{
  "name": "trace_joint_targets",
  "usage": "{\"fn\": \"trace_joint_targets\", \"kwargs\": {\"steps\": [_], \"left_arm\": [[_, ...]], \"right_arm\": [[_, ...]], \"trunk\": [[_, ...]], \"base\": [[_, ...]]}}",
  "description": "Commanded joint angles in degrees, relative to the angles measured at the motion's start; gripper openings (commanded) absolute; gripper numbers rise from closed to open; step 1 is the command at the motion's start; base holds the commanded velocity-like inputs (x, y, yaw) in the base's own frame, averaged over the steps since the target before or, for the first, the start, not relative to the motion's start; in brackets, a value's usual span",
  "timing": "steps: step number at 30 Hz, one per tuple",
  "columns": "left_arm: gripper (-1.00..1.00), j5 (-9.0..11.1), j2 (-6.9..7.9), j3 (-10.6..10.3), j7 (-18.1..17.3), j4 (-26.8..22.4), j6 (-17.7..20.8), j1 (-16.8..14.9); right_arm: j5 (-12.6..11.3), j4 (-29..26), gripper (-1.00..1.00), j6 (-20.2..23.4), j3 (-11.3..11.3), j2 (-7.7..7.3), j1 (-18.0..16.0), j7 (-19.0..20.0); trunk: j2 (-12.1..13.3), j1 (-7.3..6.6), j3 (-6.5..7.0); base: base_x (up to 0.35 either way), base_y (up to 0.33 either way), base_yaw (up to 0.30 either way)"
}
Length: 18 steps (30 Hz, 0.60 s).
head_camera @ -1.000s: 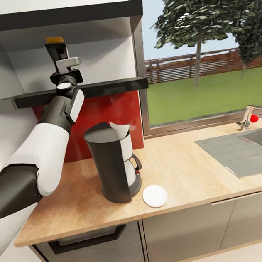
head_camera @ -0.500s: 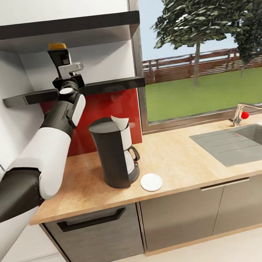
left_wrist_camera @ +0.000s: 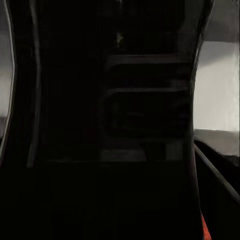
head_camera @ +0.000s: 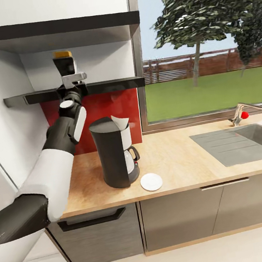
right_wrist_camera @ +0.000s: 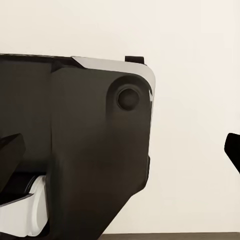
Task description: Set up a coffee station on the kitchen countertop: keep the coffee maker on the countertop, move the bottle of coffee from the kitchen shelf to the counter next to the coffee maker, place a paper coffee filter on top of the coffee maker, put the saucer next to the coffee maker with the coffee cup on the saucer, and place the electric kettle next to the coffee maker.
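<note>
On the kitchen countertop (head_camera: 181,161) stands the coffee maker (head_camera: 113,154), dark grey, with a white paper coffee filter (head_camera: 120,121) poking out of its top. The white saucer (head_camera: 151,182) lies just right of its base, with nothing on it. My left arm reaches up to the kitchen shelf (head_camera: 107,85), where my left gripper (head_camera: 67,69) is shut on the bottle of coffee (head_camera: 63,61), its golden lid showing above the fingers. The dark jar (left_wrist_camera: 110,125) sits very close in the left wrist view. My right gripper (right_wrist_camera: 120,155) is open, facing my own dark body. The cup and kettle are out of view.
A second dark board (head_camera: 48,28) hangs close above the bottle. A sink (head_camera: 241,141) with a faucet (head_camera: 240,115) is set into the counter at the right. A window frame (head_camera: 137,63) stands right of the shelf, and a white wall (head_camera: 10,136) on the left.
The view pulled back and shifted, then held still. My left gripper has come down with the bottle, closer to the shelf board. Coffee maker and saucer stayed put.
</note>
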Motion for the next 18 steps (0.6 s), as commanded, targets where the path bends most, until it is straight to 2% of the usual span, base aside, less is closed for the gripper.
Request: {"fn": "trace_joint_targets", "kwargs": {"steps": [1,4,5,8,10,13,16,18], "left_arm": [[-1.0,0.12,0.3,-0.11,-1.12,-2.47,1.56,1.33],[-1.0,0.37,2.94,0.09,-7.7,-10.71,4.9,5.26],[-1.0,0.57,4.56,0.24,-10.37,-14.04,6.38,6.68],[-1.0,0.75,7.73,1.33,-16.15,-19.5,10.03,9.25],[-1.0,0.77,9.36,3.24,-20.54,-22.47,11.76,10.95],[-1.0,0.69,10.75,7.32,-26.45,-26.42,12.88,14.13],[-1.0,0.71,12.05,11.32,-30.85,-29.72,13.23,17.94],[-1.0,0.72,13.23,12.84,-33.28,-31.49,13.31,20.79]], "right_arm": [[-0.59,-0.03,1.0,-0.01,0.46,-0.02,-0.05,0.13],[-0.59,-0.03,1.0,-0.01,0.46,-0.02,-0.04,0.13],[-0.59,-0.03,1.0,-0.01,0.46,-0.02,-0.05,0.13],[-0.59,-0.03,1.0,-0.01,0.46,-0.02,-0.06,0.13],[-0.59,-0.07,1.0,-0.01,0.46,-0.02,-0.05,0.13],[-0.59,-0.1,1.0,-0.01,0.48,0.03,-0.05,0.13],[-0.59,-0.11,1.0,-0.01,0.46,0.05,-0.04,0.13],[-0.59,-0.12,1.0,-0.01,0.46,0.1,-0.04,0.13]], "trunk": [[-0.13,0.04,-0.13],[-0.13,0.04,-0.13],[-0.13,0.04,-0.13],[-0.13,0.04,-0.13],[-0.13,0.04,-0.13],[-0.13,0.04,-0.13],[-0.13,0.04,-0.13],[-0.13,0.04,-0.13]], "base": [[0.0,0.0,0.0],[0.0,0.0,0.0],[0.0,0.0,0.0],[0.0,0.0,0.0],[0.0,0.0,0.0],[0.0,0.0,0.0],[0.0,0.0,0.0],[0.0,0.0,0.0]]}}
